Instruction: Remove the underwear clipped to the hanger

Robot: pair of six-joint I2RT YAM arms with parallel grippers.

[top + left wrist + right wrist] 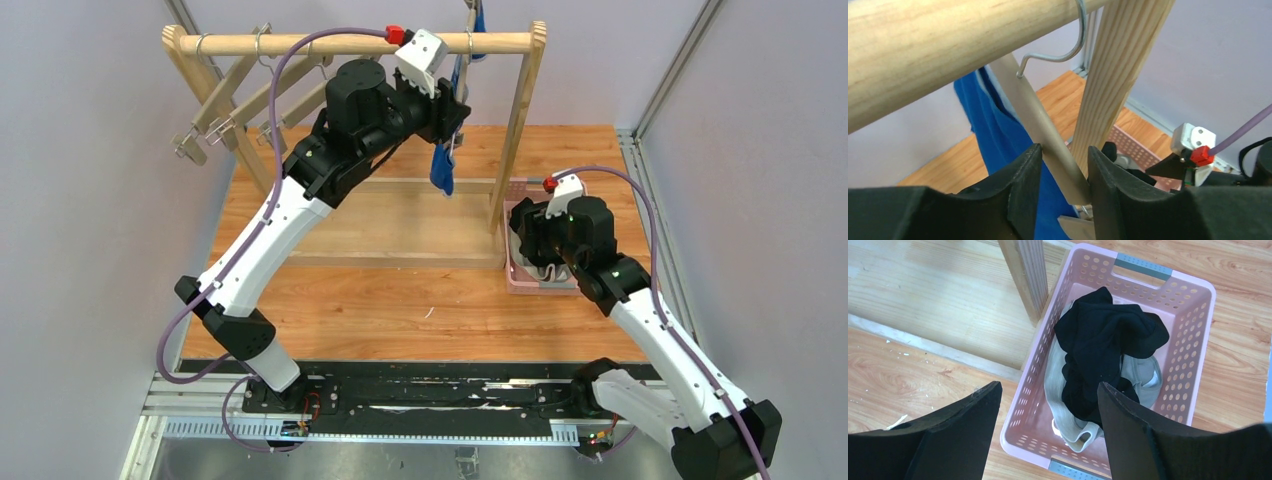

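Blue boxer briefs (441, 165) of soft cloth hang over the far right part of the light wooden desk (400, 300). They are clipped to a flat pale wooden hanger (1038, 120). Its wire hook sits over the round top rail of the pale wooden drying rack (330, 43), close to the rack's right post.

The left claw (1064, 155) is raised to that hanger. Its black fingers (1018, 185) stand a narrow gap apart, with the hanger's flat strip slanting between them and the blue cloth just beside the left one. Whether they pinch the strip I cannot tell.

The right claw (1049, 386) hovers spread wide and empty above the pink perforated plastic basket (1193, 330). The basket sits by the desk's right edge, just beside the foot of the rack's right post. In it lie the plain black boxer briefs (1103, 340), crumpled on top of the grey boxer briefs with a pale waistband (1058, 405).
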